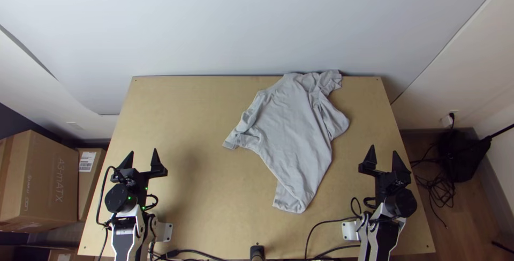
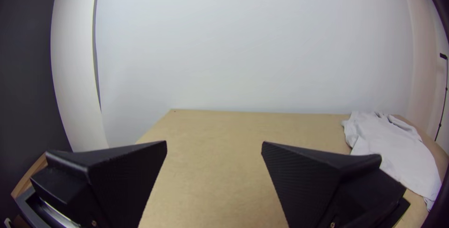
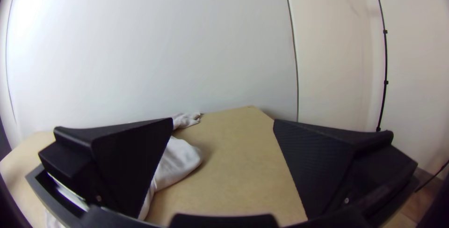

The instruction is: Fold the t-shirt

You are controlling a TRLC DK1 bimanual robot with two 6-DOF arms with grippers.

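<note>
1. Both wide open right now, folks: my left gripper [image 1: 143,151] and right gripper [image 1: 384,149].
2. Grey t-shirt [image 1: 297,127] is lying kinda rumpled on the table [image 1: 209,105], mostly right of center, one end by the far edge.

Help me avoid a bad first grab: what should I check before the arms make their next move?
1. Left black gripper open and holding nothing: ok.
2. Right black gripper open and holding nothing: ok.
3. Light grey fabric t-shirt spread smooth: not ok, creased, with bunched sides.
4. T-shirt clear of the light wooden table's far edge: not ok, it reaches it.
5. No folds hidden underneath: cannot tell.
</note>
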